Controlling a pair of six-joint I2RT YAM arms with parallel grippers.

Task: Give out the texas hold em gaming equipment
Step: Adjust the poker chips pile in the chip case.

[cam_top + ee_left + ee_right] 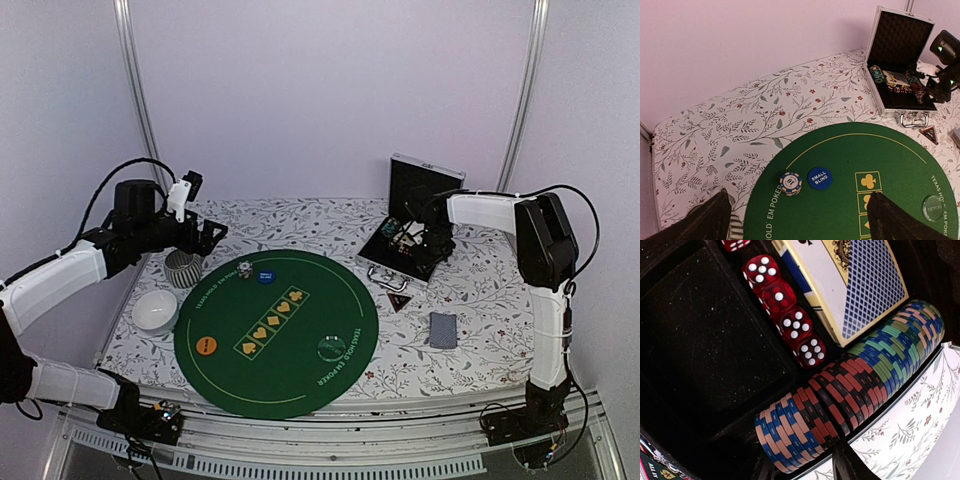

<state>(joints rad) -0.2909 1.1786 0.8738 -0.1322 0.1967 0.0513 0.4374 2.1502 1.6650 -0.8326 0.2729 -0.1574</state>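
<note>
My right gripper reaches into the open metal case. In the right wrist view its fingers flank the end of a row of poker chips, shut on a short blue, red and black stack, and a gap splits the row at one finger. On the green mat lie a small chip stack, a blue "small blind" disc, an orange disc and a whitish disc. A dark triangle and a grey-blue card deck lie right of the mat. My left gripper hangs open above the striped cup.
A white bowl stands left of the mat, in front of the cup. Inside the case, red dice and a boxed card deck lie beside the chip row. The raised case lid stands behind my right gripper.
</note>
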